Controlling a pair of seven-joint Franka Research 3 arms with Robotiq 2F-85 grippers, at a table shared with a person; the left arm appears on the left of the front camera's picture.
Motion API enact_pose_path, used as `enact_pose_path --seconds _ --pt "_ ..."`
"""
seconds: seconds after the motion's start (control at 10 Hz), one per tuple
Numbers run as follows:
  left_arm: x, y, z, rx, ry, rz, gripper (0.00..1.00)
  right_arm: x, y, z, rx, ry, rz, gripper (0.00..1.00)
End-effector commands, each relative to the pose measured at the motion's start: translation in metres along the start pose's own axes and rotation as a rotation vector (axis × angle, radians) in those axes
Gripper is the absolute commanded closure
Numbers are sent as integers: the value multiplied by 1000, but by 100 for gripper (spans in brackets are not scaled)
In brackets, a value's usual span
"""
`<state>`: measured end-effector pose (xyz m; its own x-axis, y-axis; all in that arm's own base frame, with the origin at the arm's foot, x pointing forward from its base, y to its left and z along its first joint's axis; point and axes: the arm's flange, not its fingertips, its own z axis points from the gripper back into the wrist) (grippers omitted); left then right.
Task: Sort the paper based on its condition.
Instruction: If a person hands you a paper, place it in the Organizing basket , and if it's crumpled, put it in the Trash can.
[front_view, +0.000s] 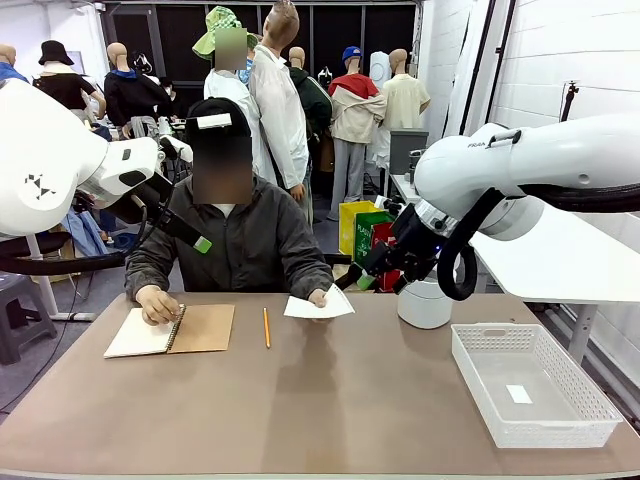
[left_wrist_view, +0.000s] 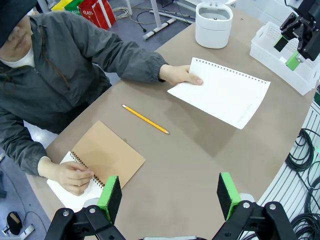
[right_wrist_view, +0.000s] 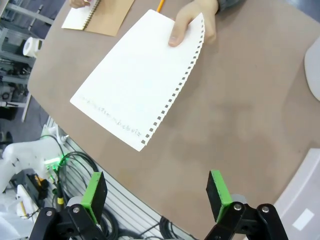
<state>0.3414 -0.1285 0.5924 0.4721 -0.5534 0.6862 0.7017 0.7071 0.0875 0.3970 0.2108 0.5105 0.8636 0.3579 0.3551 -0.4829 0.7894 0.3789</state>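
Observation:
A smooth off-white sheet of paper (front_view: 318, 304) with a row of torn spiral holes along one edge is held by the person's hand (front_view: 319, 296) just above the table's far middle. It lies flat and uncreased in the left wrist view (left_wrist_view: 220, 92) and the right wrist view (right_wrist_view: 137, 77). My left gripper (left_wrist_view: 169, 195) hangs open high over the near table, nothing between its green pads (left_wrist_view: 111, 192). Also open and empty is my right gripper (right_wrist_view: 156, 192), raised to the right of the sheet (front_view: 358, 272).
The person's other hand rests on an open spiral notebook (front_view: 172, 330) with a brown cover at far left. A yellow pencil (front_view: 266, 327) lies between notebook and sheet. A white basket (front_view: 590, 400) holding a tiny slip stands at right, a white round container (front_view: 424, 303) behind it.

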Motion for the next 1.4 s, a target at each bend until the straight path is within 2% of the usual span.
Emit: enact_pose_path --seconds 0.0,0.4,0.5,0.8,1.0,1.3 --pt "1 2 1 -6 1 3 0 0 0 0 0 0 1 0" --pt "1 2 1 -6 1 3 0 5 -36 -21 214 78 -462 0" --pt "1 2 1 -6 1 3 0 2 -42 -32 270 112 -534 0" --pt "1 2 1 -6 1 3 0 -8 -54 -68 422 163 -738 0" --pt "1 2 1 -6 1 3 0 -14 -61 -90 518 187 -828 0" --pt "1 2 1 -6 1 3 0 -28 -77 -115 599 183 -926 0"
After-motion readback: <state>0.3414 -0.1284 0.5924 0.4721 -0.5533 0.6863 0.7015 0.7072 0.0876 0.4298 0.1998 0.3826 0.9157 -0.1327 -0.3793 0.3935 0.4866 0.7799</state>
